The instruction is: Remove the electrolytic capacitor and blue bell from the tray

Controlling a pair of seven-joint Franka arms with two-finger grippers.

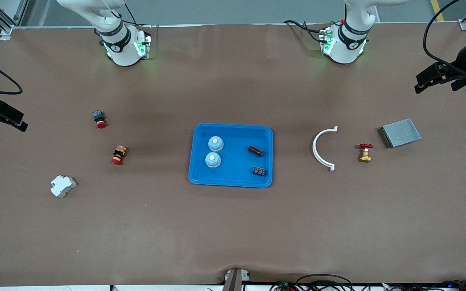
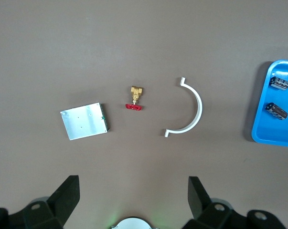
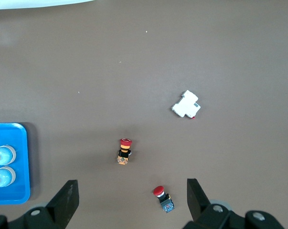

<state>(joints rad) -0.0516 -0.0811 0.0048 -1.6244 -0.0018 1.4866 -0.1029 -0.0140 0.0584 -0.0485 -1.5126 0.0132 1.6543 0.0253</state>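
A blue tray (image 1: 233,178) sits mid-table. In it lie two light-blue bells (image 1: 215,142) (image 1: 212,160) and two dark capacitors (image 1: 255,150) (image 1: 259,171). My left gripper (image 1: 423,83) hangs open and empty in the air over the left arm's end of the table (image 2: 133,193). Its wrist view shows the tray's edge (image 2: 263,119) and both capacitors (image 2: 279,82) (image 2: 276,110). My right gripper (image 1: 16,119) hangs open and empty over the right arm's end (image 3: 133,195). Its wrist view shows the tray (image 3: 19,143) and both bells (image 3: 4,155) (image 3: 3,176).
Toward the left arm's end lie a white curved clip (image 1: 323,148), a brass valve with a red handle (image 1: 365,152) and a grey metal plate (image 1: 401,132). Toward the right arm's end lie a red push button (image 1: 99,119), a red-and-yellow button (image 1: 118,155) and a white breaker (image 1: 63,186).
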